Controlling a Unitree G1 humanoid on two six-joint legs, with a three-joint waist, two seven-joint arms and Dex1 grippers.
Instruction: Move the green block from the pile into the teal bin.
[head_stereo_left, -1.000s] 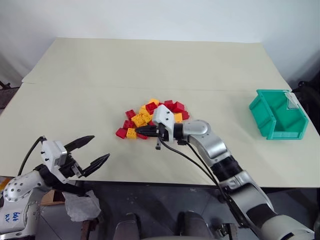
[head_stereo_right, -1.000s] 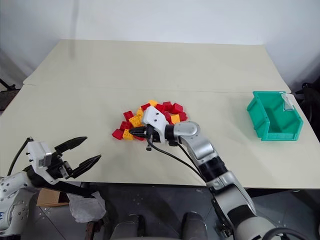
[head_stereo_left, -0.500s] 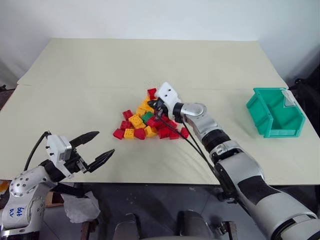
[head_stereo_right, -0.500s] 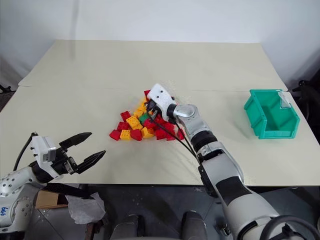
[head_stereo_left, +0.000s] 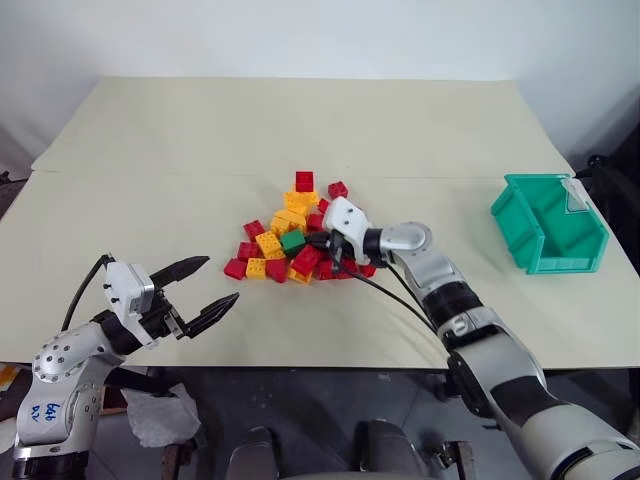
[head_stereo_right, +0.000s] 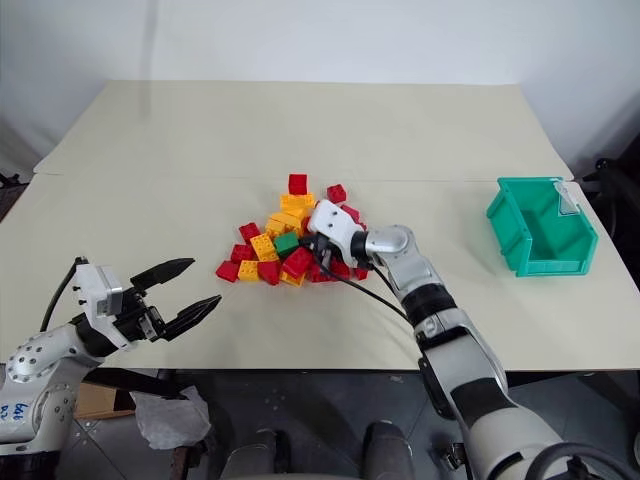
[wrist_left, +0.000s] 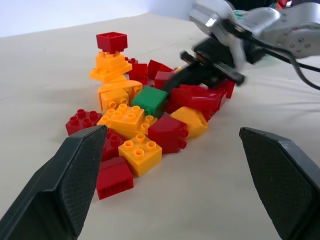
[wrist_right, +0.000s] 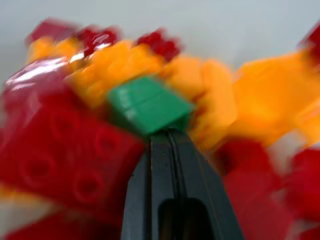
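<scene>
The green block (head_stereo_left: 293, 240) lies exposed on the near side of the pile (head_stereo_left: 283, 222) of red and yellow bricks, mid-table. My right gripper (head_stereo_left: 314, 241) is shut and points left into the pile from its right side. Its closed tips rest at the green block's (wrist_right: 147, 105) edge with nothing held. My left gripper (head_stereo_left: 215, 282) hangs open over the table's front edge at the left, well short of the pile, its two fingers (wrist_left: 75, 185) spread wide. The teal bin (head_stereo_left: 525, 232) stands at the far right of the table.
The cream table (head_stereo_left: 150, 200) has a seam running across it behind the pile. Two red bricks (head_stereo_left: 304, 181) sit slightly apart on the pile's far side. Black cables (head_stereo_left: 390, 295) trail from my right wrist over the table.
My right gripper, shut throughout, swept from the pile's near left side around its back to its right side. Bricks shifted, the green block came into view, and two red ones were pushed back.
</scene>
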